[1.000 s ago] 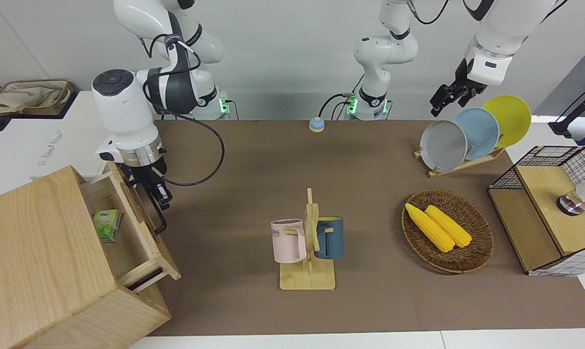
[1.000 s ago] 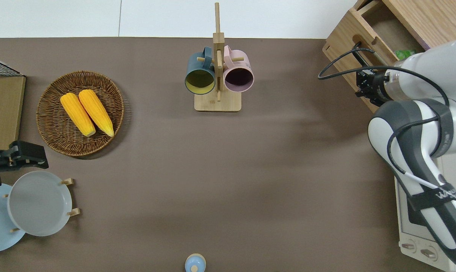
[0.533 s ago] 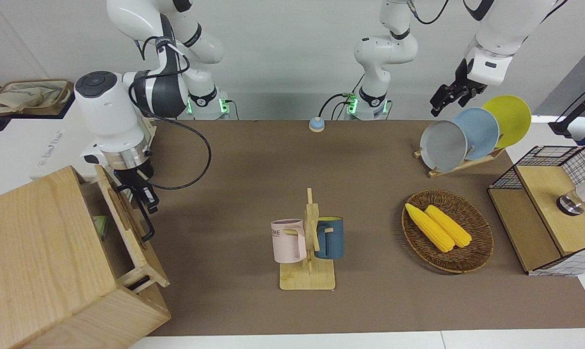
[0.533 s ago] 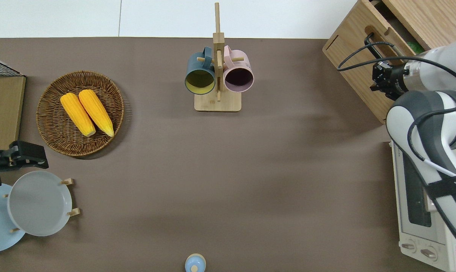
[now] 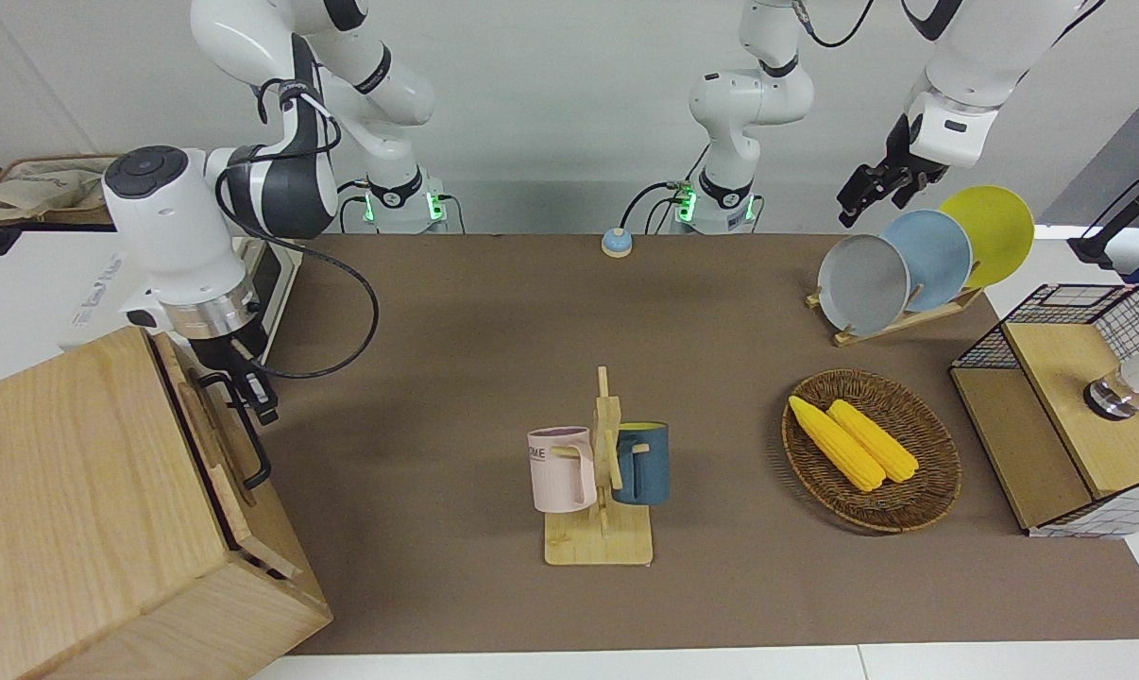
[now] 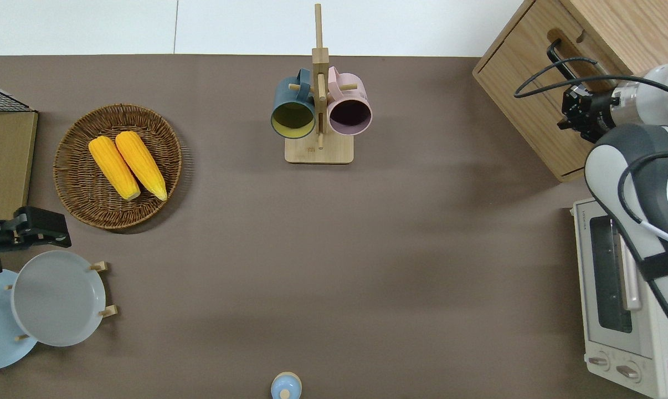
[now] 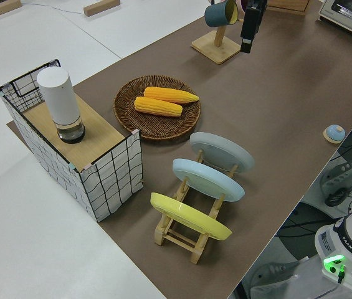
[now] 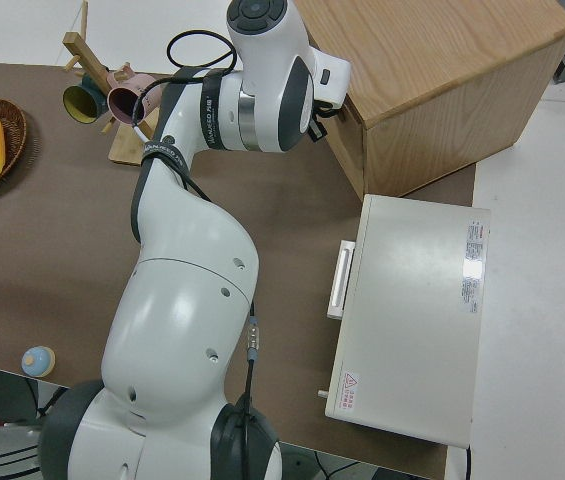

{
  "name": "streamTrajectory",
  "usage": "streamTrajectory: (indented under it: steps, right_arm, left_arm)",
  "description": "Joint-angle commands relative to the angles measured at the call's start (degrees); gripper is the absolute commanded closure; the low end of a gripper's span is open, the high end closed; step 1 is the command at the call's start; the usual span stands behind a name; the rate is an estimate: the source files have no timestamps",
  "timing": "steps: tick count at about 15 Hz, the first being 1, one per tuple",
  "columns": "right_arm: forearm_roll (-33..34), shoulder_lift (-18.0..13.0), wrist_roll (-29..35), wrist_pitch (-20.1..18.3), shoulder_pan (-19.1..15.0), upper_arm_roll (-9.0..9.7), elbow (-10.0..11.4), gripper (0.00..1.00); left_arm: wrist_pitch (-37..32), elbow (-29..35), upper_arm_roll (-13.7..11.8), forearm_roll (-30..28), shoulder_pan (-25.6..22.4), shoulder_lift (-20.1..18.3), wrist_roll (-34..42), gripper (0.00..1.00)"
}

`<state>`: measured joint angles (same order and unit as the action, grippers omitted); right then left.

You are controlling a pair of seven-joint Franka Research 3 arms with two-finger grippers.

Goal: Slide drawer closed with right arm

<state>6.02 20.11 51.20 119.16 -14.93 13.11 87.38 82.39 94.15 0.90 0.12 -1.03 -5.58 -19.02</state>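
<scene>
The drawer (image 5: 212, 444) is almost pushed in, its front standing out a little from the front of the pale wooden cabinet (image 5: 69, 491) at the right arm's end of the table. Its black bar handle (image 5: 260, 449) stands out from the front. In the overhead view the drawer (image 6: 538, 45) and handle (image 6: 553, 53) show at the top corner. My right gripper (image 5: 253, 397) is at the drawer front, by the end of the handle nearer to the robots; it also shows in the overhead view (image 6: 571, 108). The drawer's inside is hidden. My left arm is parked, its gripper (image 5: 872, 194) empty.
A white toaster oven (image 6: 622, 293) stands beside the cabinet, nearer to the robots. A mug rack (image 5: 600, 472) with two mugs stands mid-table. A basket of corn (image 5: 872, 449), a plate rack (image 5: 909, 264) and a wire-and-wood box (image 5: 1070, 406) are at the left arm's end.
My right gripper has moved toward the cabinet, pushing the drawer front in. The drawer went from wide open, with a green pack showing inside, to almost in. The left arm has not moved.
</scene>
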Motion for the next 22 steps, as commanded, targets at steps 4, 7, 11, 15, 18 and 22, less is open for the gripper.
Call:
streamTrajectory:
  steps: [4,7,11,15,18,22]
  right_arm:
    - [1.54,2.66,-3.47,3.44,-2.47,0.51,-3.18,1.0]
    - [1.71,2.31,-3.56,3.19,-2.12,0.68,-2.83,1.0]
    - [1.62,0.03,-3.03,1.61,-0.19,1.82,-0.81,1.0]
    - [1.62,-2.43,-3.65,1.08,2.01,2.0,2.08,0.986]
    - [1.71,-6.56,-5.04,0.21,5.17,2.0,6.48,0.535]
    - [1.62,-9.2,-12.77,-6.38,7.1,2.0,7.01,0.023]
  left_arm:
    - [-0.04,-0.02,-0.29,-0.21,0.24,-0.49,0.56,0.01]
    - [-0.12,-0.02,-0.29,-0.21,0.24,-0.49,0.56,0.01]
    - [-0.12,-0.02,-0.29,-0.21,0.24,-0.49,0.56,0.01]
    - [-0.12,-0.02,-0.29,-0.21,0.24,-0.58,0.56,0.01]
    - [-0.12,-0.02,-0.29,-0.21,0.24,-0.49,0.56,0.01]
    - [-0.12,-0.02,-0.29,-0.21,0.24,-0.49,0.56,0.01]
